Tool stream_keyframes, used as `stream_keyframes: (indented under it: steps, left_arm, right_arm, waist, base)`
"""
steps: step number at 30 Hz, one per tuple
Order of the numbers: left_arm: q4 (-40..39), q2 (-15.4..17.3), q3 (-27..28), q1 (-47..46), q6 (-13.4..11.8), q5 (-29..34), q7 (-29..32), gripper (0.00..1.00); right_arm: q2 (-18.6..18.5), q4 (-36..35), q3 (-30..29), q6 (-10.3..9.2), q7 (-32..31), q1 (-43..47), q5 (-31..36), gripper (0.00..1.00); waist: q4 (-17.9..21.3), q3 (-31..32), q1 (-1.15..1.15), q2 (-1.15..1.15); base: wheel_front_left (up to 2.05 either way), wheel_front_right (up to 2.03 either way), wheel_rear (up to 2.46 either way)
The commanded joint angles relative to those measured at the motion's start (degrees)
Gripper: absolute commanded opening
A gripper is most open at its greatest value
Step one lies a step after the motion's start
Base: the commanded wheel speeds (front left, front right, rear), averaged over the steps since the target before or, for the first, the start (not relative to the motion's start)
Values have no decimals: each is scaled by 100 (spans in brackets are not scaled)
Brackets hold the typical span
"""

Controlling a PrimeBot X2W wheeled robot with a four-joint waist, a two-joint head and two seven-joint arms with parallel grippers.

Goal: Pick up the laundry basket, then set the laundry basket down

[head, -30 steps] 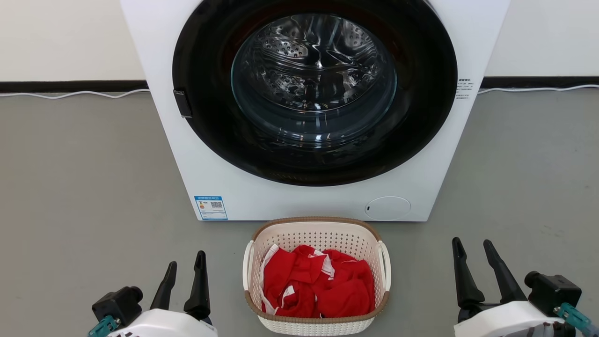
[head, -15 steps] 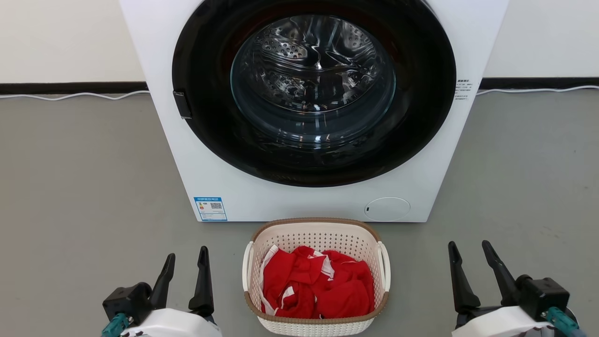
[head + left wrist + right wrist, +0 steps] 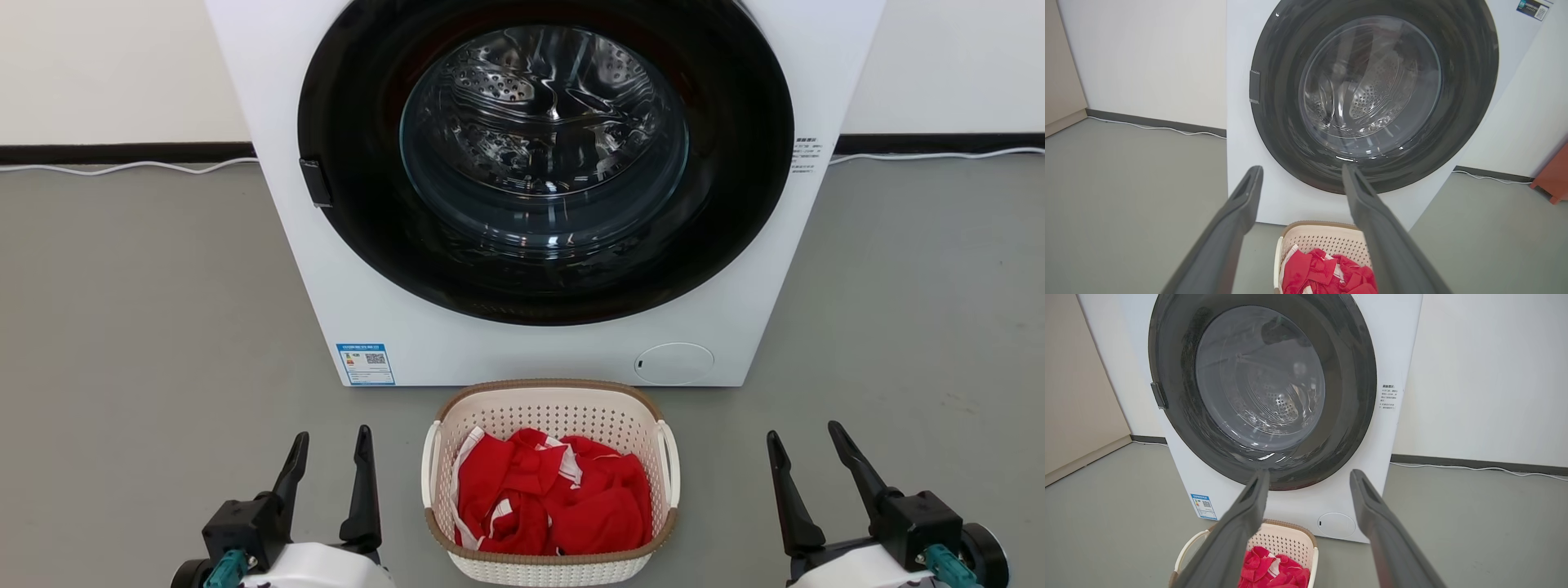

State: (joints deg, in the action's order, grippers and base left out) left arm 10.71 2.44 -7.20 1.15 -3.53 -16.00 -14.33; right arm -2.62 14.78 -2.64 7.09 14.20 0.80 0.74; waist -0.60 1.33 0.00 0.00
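laundry basket (image 3: 1323,244) — cut off below | washing machine label (image 3: 807,155) print — unreadable

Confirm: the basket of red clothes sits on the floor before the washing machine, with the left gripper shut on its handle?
No. The head view shows the left gripper open beside the basket and not touching it; the rest holds.

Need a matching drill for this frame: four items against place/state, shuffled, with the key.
1 laundry basket
2 red garment
3 washer door
4 left hand

A shut
B standing on the floor
C open, empty, beside the basket
D lying in the basket

Pairs: 1-B, 2-D, 3-A, 4-C
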Motion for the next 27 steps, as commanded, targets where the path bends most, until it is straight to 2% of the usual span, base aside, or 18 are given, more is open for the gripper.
stream_keyframes:
  steps: [1, 27]
  left_arm:
    - [-161, 43, 155, -133, -58, 84, -67, 100]
    - [-130, 43, 166, -89, -87, 17, -67, 100]
  right_arm:
    - [-27, -119, 142, 40, 80, -211, 75, 100]
    - [-26, -81, 71, 40, 80, -198, -16, 100]
  waist:
    - [5, -7, 0, 0]
    - [30, -45, 0, 0]
  base:
    - [0, 0, 0]
    - [0, 0, 0]
